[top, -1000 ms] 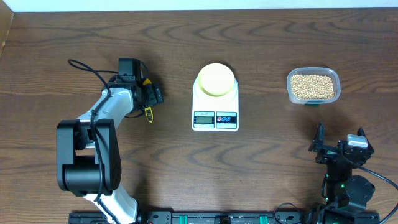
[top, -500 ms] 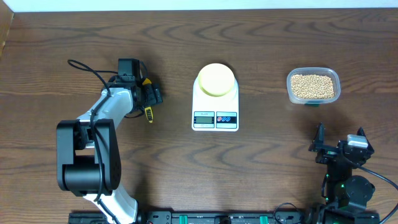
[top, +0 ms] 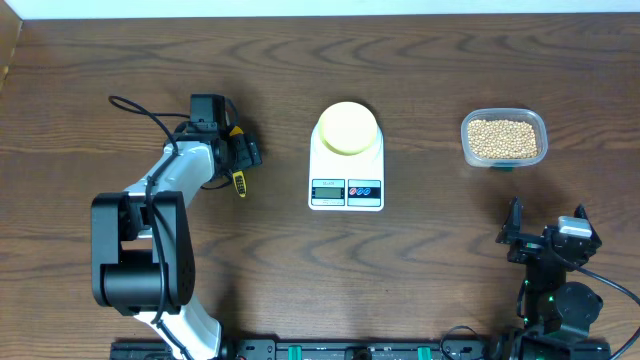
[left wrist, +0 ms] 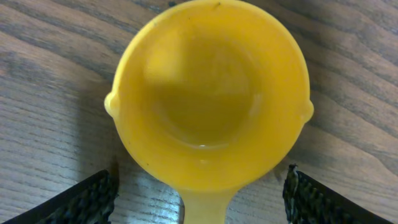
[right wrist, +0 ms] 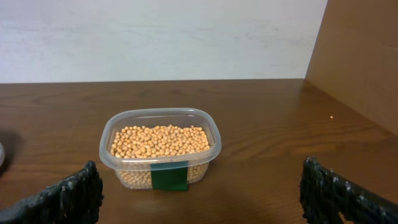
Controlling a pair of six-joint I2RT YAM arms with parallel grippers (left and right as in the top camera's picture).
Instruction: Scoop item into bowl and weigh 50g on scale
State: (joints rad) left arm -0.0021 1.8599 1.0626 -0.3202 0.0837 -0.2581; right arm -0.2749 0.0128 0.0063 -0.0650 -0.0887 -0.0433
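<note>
Left claw (top: 238, 157) released, straddling the handle of an empty yellow scoop (left wrist: 208, 93) flat on the tabletop (top: 420, 260), fingers clear of it. To that claw's right: pale-yellow bowl (top: 347, 128) atop the white scale (top: 346, 190). Right claw (top: 547, 222) spread wide, grasping nothing; straight ahead of it, clear tub (right wrist: 118, 163) full of beans (right wrist: 160, 141).

The small round pale-yellow bowl (top: 347, 128) sits on the rear of the white rectangular digital scale (top: 346, 171). My yellow plastic scoop (left wrist: 208, 93) lies well to its left. The clear plastic tub (right wrist: 160, 113) holding the tan beans (top: 502, 139) stands well to its right.
</note>
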